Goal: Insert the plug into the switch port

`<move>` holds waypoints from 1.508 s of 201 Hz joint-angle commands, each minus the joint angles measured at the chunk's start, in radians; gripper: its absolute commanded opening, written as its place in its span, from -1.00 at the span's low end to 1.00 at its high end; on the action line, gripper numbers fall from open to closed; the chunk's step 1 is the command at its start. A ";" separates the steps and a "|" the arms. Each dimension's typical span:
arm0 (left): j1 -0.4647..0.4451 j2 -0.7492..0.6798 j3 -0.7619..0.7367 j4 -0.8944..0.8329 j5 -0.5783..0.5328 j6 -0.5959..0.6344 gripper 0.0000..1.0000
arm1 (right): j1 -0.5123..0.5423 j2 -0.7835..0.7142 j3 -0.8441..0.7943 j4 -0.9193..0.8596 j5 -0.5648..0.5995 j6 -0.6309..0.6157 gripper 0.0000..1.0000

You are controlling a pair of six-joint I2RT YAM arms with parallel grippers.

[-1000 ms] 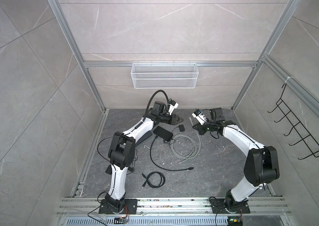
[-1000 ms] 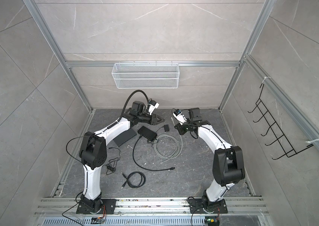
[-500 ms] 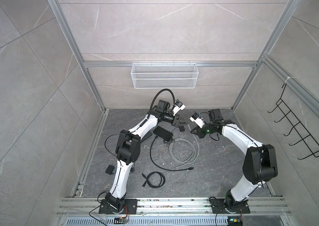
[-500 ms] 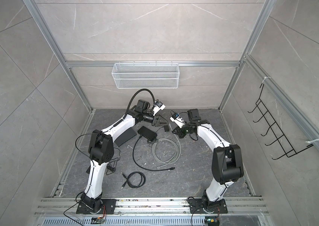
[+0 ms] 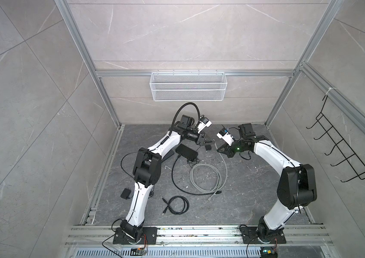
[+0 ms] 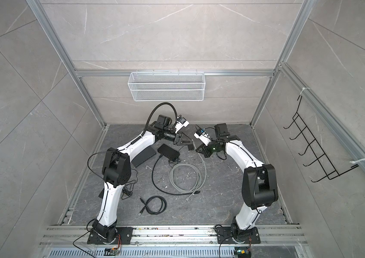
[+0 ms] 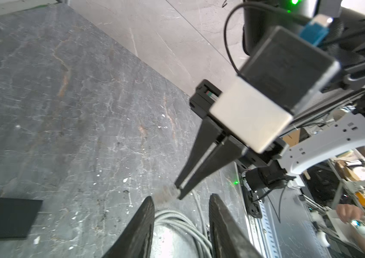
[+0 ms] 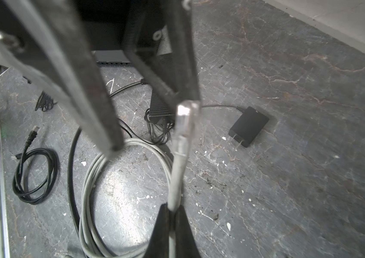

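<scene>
Nearest me, low in both top views, the black cable coil [image 5: 177, 205] lies on the counter [image 5: 244, 196]. Just beyond it the grey cable [image 5: 206, 178] loops up to my right gripper [image 8: 170, 208], whose fingers are pinched shut on it a little behind the plug [image 8: 186, 116]. The plug pokes out ahead of them, off the counter. The black switch [image 5: 187, 153] sits left of centre, apart from the plug. Over the last second the two grippers have closed in on each other. My left gripper [image 7: 181, 200] now has its fingers narrowly parted with the plug right at their tips, though I can't tell if they touch. I read this as a hand-over or regrip, so insertion hasn't begun. Far back hangs the wire basket [image 5: 188, 86].
</scene>
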 commanded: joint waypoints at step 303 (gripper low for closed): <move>-0.003 0.022 0.005 0.036 0.028 -0.010 -0.80 | 0.012 0.068 0.041 -0.032 -0.075 0.009 -0.95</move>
